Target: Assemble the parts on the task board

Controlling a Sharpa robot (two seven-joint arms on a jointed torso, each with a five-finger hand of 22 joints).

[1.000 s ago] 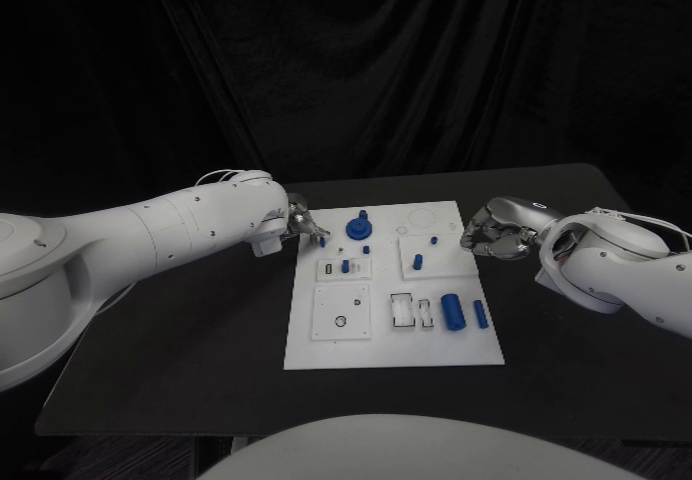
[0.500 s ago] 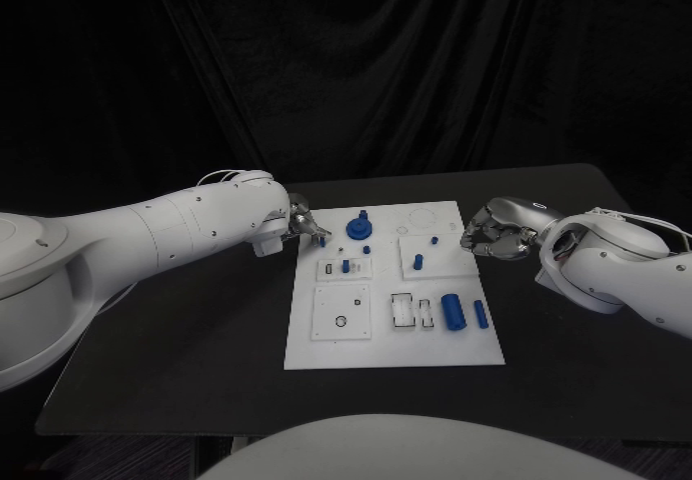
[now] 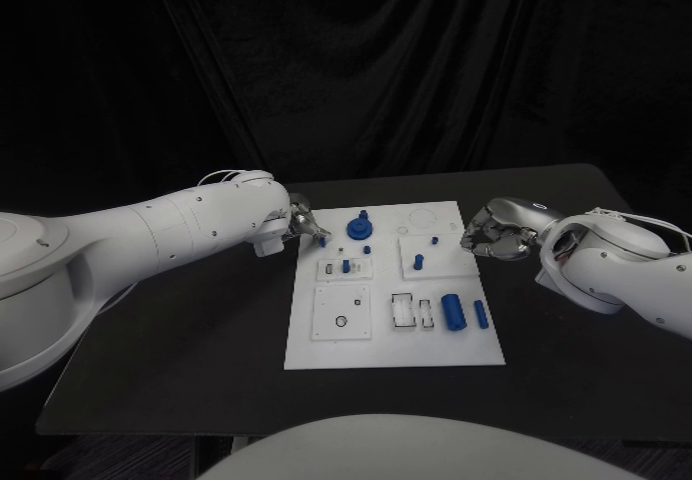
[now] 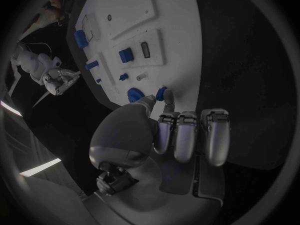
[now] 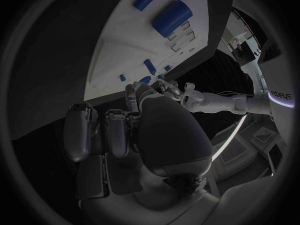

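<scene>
The white task board (image 3: 325, 345) lies in the middle of the black table. My left hand (image 3: 300, 226) hovers at the board's far left corner, and in the left wrist view its thumb and a finger pinch a small blue part (image 4: 164, 92) at the board's edge (image 4: 187, 65). My right hand (image 3: 490, 232) sits at the board's right edge with fingers curled in, nothing seen in them. On the board are a blue round knob (image 3: 359, 226), a blue peg (image 3: 418, 262), a thick blue cylinder (image 3: 453, 310) and a slim blue bar (image 3: 480, 316).
White inset blocks with slots sit on the board, one holding a dark ring (image 3: 339, 322). Bare black table (image 3: 188, 360) surrounds the board on all sides. A black curtain closes the back.
</scene>
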